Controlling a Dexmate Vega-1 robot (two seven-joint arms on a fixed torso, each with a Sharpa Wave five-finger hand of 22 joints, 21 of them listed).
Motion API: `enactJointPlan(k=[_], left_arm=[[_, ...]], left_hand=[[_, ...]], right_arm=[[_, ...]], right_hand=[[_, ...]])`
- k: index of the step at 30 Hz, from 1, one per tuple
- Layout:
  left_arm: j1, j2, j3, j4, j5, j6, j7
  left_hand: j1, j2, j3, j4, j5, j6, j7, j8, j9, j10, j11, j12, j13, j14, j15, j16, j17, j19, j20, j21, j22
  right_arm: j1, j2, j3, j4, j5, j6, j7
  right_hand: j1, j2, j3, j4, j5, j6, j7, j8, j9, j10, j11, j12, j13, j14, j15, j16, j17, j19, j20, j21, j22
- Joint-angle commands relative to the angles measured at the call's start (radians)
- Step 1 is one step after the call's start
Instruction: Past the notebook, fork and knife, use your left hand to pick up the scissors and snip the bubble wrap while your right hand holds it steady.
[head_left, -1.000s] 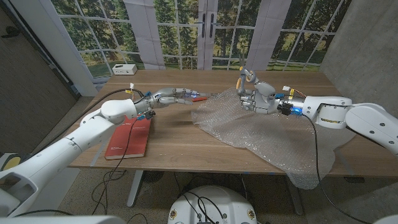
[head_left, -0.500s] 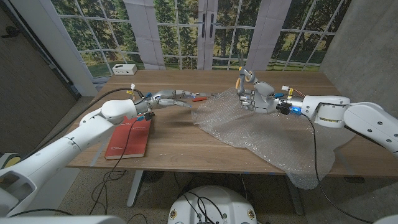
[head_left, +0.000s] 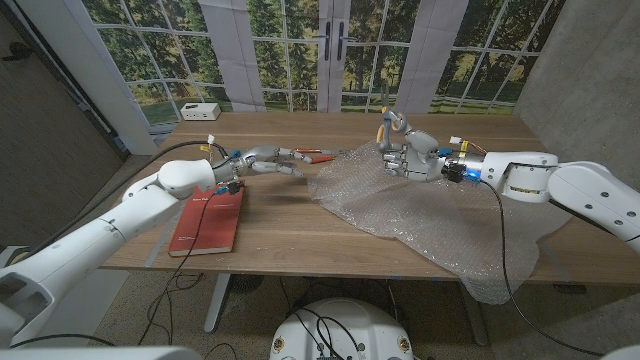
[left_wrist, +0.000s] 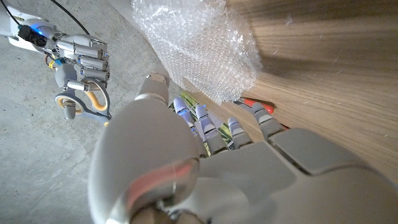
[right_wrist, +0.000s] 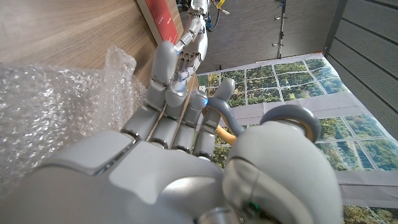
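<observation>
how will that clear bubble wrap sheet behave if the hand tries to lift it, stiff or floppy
Probably floppy: the clear bubble wrap sheet lies crumpled, and one corner droops over the wooden table's front edge. Likely very light for its spread, so it may slide or bunch rather than stay put. A single grip would probably lift only part.

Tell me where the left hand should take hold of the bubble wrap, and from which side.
Pinch the bubble wrap at the crumpled edge nearest the left hand. There it puffs up off the table, giving a fold to close on; the rest lies flatter. Probably come in low from the robot's left, since the right hand, holding the scissors, is opposite.
</observation>
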Motion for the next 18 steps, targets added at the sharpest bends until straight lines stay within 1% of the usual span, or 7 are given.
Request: enactJointPlan(k=[1,5,7,9,11,12,18], left_arm=[[-0.068,-0.019,0.038,0.087,-0.053,0.015,-0.166],[-0.085,-0.024,0.049,0.101,-0.039,0.014,-0.182],[-0.087,-0.015,0.053,0.082,0.001,0.013,-0.154],[-0.082,0.007,0.057,0.033,0.082,0.015,-0.094],[-0.079,0.021,0.065,-0.005,0.156,0.013,-0.048],[-0.076,0.018,0.066,-0.010,0.164,0.012,-0.037],[-0.073,0.007,0.075,-0.012,0.198,-0.008,-0.014]], left_hand=[[0.044,0.033,0.015,-0.007,-0.009,0.020,-0.001,-0.006,0.001,-0.004,0.000,-0.010,-0.012,-0.022,-0.061,-0.002,0.001,-0.006,-0.007,-0.002,0.000],[0.058,0.042,0.015,-0.011,-0.024,0.019,0.000,-0.015,0.000,-0.011,0.002,-0.014,-0.020,-0.037,-0.056,-0.003,0.000,-0.015,-0.014,-0.003,-0.001],[0.065,0.042,0.012,-0.012,-0.036,-0.003,0.002,-0.030,-0.001,-0.024,0.006,-0.019,-0.027,-0.045,-0.053,-0.003,0.000,-0.018,-0.019,-0.003,-0.001],[0.064,0.041,0.008,-0.011,-0.041,-0.013,0.002,-0.036,-0.001,-0.029,0.007,-0.020,-0.030,-0.049,-0.053,-0.003,0.000,-0.019,-0.019,-0.003,-0.002],[0.052,0.031,-0.007,-0.004,-0.049,-0.039,0.003,-0.049,-0.002,-0.033,0.004,-0.020,-0.037,-0.052,-0.054,-0.001,0.001,-0.021,-0.024,-0.003,-0.002],[0.045,0.026,-0.015,0.000,-0.052,-0.055,0.003,-0.055,-0.003,-0.035,0.004,-0.020,-0.040,-0.053,-0.056,0.000,0.001,-0.021,-0.026,-0.002,-0.002],[0.035,0.016,-0.030,0.006,-0.054,-0.088,0.003,-0.063,-0.005,-0.045,0.004,-0.022,-0.046,-0.056,-0.056,0.001,0.001,-0.024,-0.029,-0.003,-0.002]], right_arm=[[0.010,0.006,-0.014,-0.002,-0.009,0.003,0.001],[-0.005,0.002,-0.003,-0.013,-0.008,0.012,-0.005],[-0.010,0.001,0.001,-0.016,-0.003,0.013,-0.007],[-0.015,0.001,0.003,-0.019,-0.002,0.015,-0.008],[-0.017,0.001,0.004,-0.021,-0.002,0.017,-0.010],[-0.018,0.001,0.004,-0.022,-0.002,0.018,-0.011],[-0.023,-0.003,0.007,-0.028,0.000,0.018,-0.017]], right_hand=[[0.016,0.000,-0.002,0.001,-0.004,0.003,0.008,0.009,0.010,0.005,-0.001,-0.002,-0.002,0.000,-0.142,-0.003,0.003,-0.007,-0.016,0.006,-0.001],[0.017,0.000,-0.003,0.001,-0.005,0.005,0.005,0.009,0.008,0.002,-0.003,-0.005,-0.003,-0.003,-0.142,-0.004,0.003,-0.008,-0.016,0.009,-0.005],[0.018,-0.001,-0.003,0.001,-0.005,0.003,0.007,0.009,0.008,0.005,-0.002,-0.010,-0.012,-0.005,-0.142,-0.005,0.003,-0.009,-0.017,0.013,-0.004],[0.019,-0.001,-0.003,0.001,-0.006,0.007,0.006,0.008,0.005,0.005,0.000,-0.009,-0.009,-0.006,-0.142,-0.005,0.003,-0.010,-0.017,0.013,-0.009],[0.020,0.000,-0.002,0.000,-0.006,0.006,0.007,0.010,0.007,0.005,0.001,-0.009,-0.008,-0.007,-0.142,-0.005,0.003,-0.010,-0.017,0.014,-0.010],[0.021,0.000,-0.002,0.000,-0.006,0.007,0.008,0.009,0.006,0.005,0.000,-0.011,-0.011,-0.007,-0.142,-0.005,0.003,-0.010,-0.018,0.014,-0.013],[0.024,0.001,-0.001,0.000,-0.006,0.006,0.008,0.011,0.007,0.006,-0.002,-0.011,-0.009,-0.006,-0.143,-0.005,0.002,-0.012,-0.018,0.016,-0.018]])
